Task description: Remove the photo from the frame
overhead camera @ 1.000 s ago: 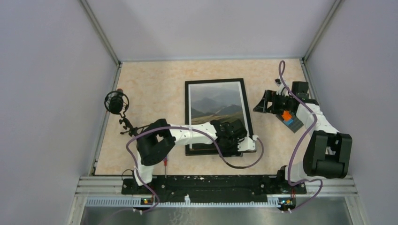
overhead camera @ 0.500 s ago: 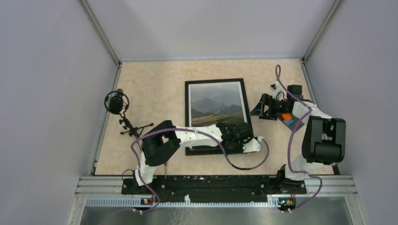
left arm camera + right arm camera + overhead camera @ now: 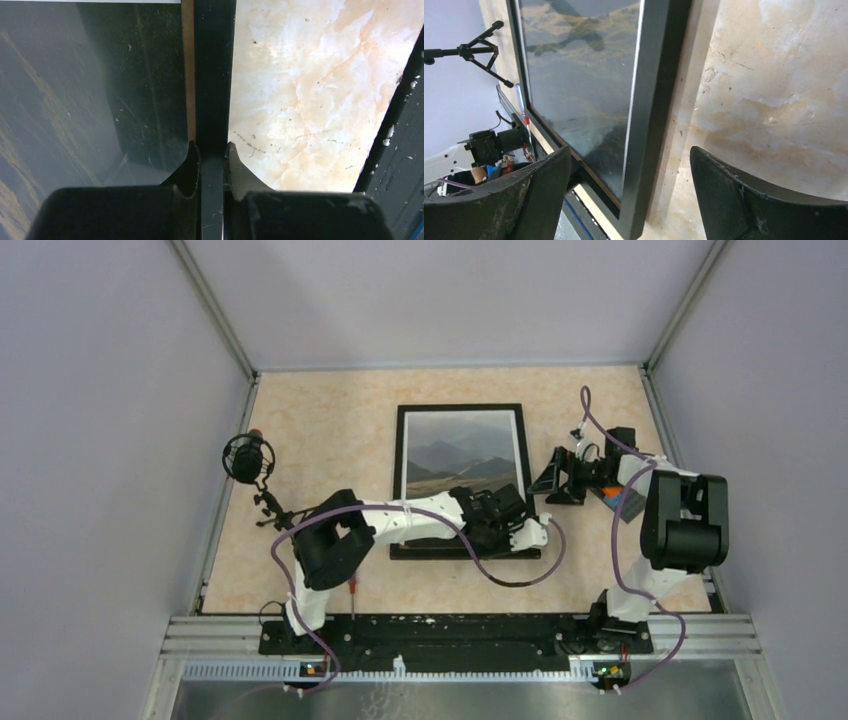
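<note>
The frame (image 3: 400, 480), a black-bordered rectangle, sits mid-table with its near end tilted up off the surface. The photo (image 3: 462, 455) of grey mountains and hills is inside it, behind the glass. My left gripper (image 3: 508, 526) is shut on the frame's near border near the right corner. In the left wrist view the gripper (image 3: 211, 150) pinches the black border (image 3: 215, 75), with the photo (image 3: 90, 90) to its left. My right gripper (image 3: 553, 478) stands open beside the frame's right edge. In the right wrist view the gripper (image 3: 630, 152) straddles the border (image 3: 659, 60), apart from it, and the photo (image 3: 579, 70) shows under the glass.
A microphone on a small tripod (image 3: 248, 458) stands at the table's left side. A red-handled screwdriver (image 3: 352, 590) lies near the front rail. A small dark block with orange and blue parts (image 3: 612, 495) lies by the right arm. Grey walls close in on three sides.
My left gripper has closed on the frame's near border and the frame's near end has come up. My right gripper has come down beside the frame's right edge, staying open.
</note>
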{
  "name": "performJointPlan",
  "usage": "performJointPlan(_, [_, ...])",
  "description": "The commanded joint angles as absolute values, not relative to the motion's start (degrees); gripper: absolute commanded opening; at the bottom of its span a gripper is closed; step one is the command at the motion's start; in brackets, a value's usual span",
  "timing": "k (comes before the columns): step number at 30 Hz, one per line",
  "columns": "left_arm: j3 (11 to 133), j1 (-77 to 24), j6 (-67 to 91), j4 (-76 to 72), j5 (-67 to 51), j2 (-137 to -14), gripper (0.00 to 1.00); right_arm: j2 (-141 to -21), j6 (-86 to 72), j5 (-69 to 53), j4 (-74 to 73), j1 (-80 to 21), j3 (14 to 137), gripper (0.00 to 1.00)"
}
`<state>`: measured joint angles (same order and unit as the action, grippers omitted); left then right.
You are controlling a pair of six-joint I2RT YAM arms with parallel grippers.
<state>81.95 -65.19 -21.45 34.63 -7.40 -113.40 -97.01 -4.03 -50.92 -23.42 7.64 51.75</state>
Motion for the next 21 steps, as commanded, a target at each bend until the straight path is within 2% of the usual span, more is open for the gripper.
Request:
performJointPlan(1, [82.2, -62.2, -20.5, 33.7, -12.5, -106.1, 0.00, -99.4, -1.5, -52.5, -25.2, 7.8, 53.6, 0.86])
performJointPlan(11, [82.5, -58.0, -19.9, 33.8, -23.9, -103.5, 0.00, -104.7, -4.3, -65.4, -23.7, 7.8, 53.0, 0.84])
performJointPlan(21, [81.9, -58.0, -21.1, 32.2, -26.7, -102.3, 0.00, -108.3, -12.7, -76.8, -16.6, 7.7, 49.8, 0.67])
